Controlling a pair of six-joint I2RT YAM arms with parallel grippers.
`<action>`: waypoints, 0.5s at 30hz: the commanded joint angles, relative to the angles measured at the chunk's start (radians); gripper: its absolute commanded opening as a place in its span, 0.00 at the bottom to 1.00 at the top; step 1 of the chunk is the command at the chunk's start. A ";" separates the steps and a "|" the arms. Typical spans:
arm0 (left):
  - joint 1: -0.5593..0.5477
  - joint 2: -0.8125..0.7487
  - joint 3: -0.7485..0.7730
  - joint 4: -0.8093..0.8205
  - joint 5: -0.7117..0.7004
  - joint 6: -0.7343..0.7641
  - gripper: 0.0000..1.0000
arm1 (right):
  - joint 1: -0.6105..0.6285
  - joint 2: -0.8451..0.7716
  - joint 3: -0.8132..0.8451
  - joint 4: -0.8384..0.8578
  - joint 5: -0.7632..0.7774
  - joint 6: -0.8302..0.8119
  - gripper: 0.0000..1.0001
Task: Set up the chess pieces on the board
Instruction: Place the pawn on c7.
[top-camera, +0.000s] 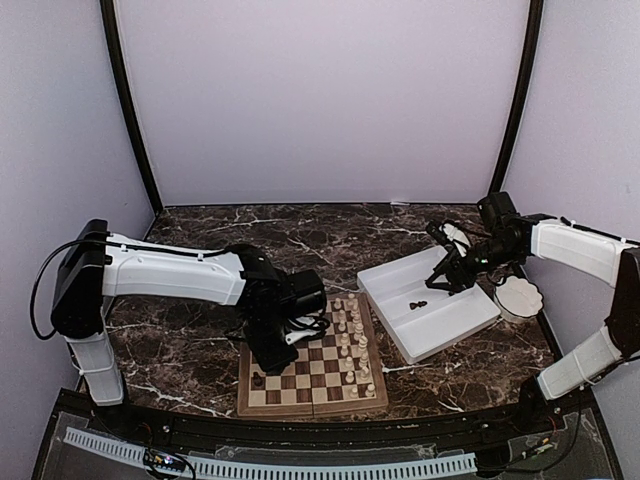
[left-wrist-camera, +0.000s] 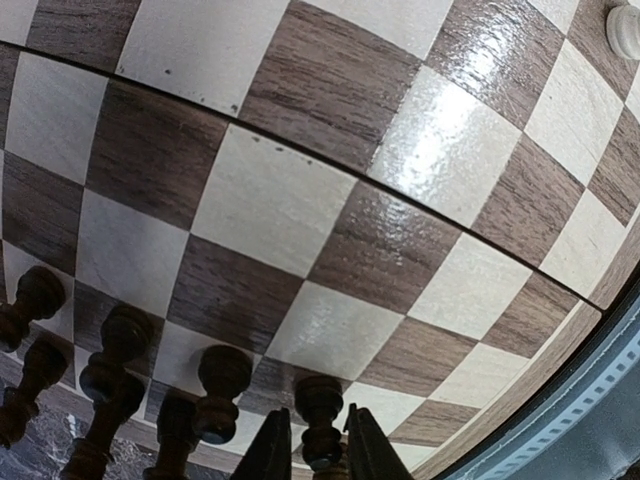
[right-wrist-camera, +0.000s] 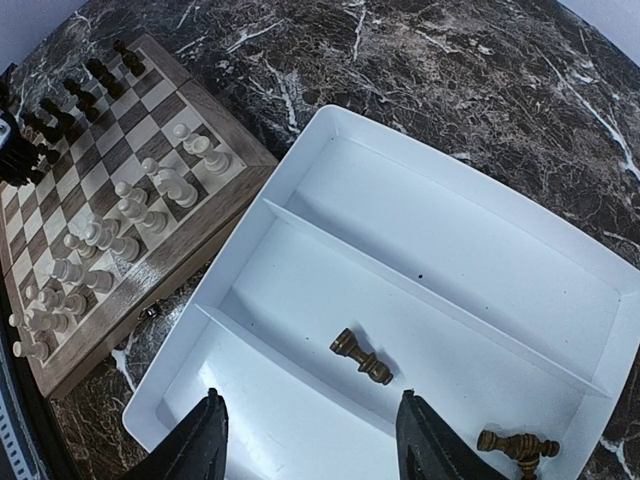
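Note:
The board (top-camera: 300, 404) lies in front of my left arm. Cream pieces (top-camera: 352, 340) fill its right side. In the left wrist view, dark pawns (left-wrist-camera: 222, 388) stand in a row at the near edge of the board (left-wrist-camera: 270, 205). My left gripper (left-wrist-camera: 320, 448) straddles one upright dark pawn (left-wrist-camera: 320, 415), with a thin gap on each side. My right gripper (right-wrist-camera: 310, 398) is wide open over the white tray (right-wrist-camera: 450, 250), above a lying dark piece (right-wrist-camera: 361, 357). A second dark piece (right-wrist-camera: 518, 444) lies to its right.
The white divided tray (top-camera: 455, 325) sits to the right of the board. A round white scalloped dish (top-camera: 518, 297) stands by the tray's right end. The tabletop is dark marble (top-camera: 300, 235). A black rail runs along the table's near edge.

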 joint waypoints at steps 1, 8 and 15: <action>-0.005 -0.004 -0.013 -0.028 -0.015 0.002 0.22 | 0.001 -0.020 0.008 -0.006 -0.017 -0.012 0.59; -0.005 -0.005 -0.006 -0.040 -0.019 -0.003 0.23 | 0.001 -0.026 0.006 -0.007 -0.020 -0.012 0.59; -0.007 -0.039 0.041 -0.106 -0.001 -0.006 0.26 | 0.001 -0.030 0.021 -0.038 -0.030 -0.041 0.59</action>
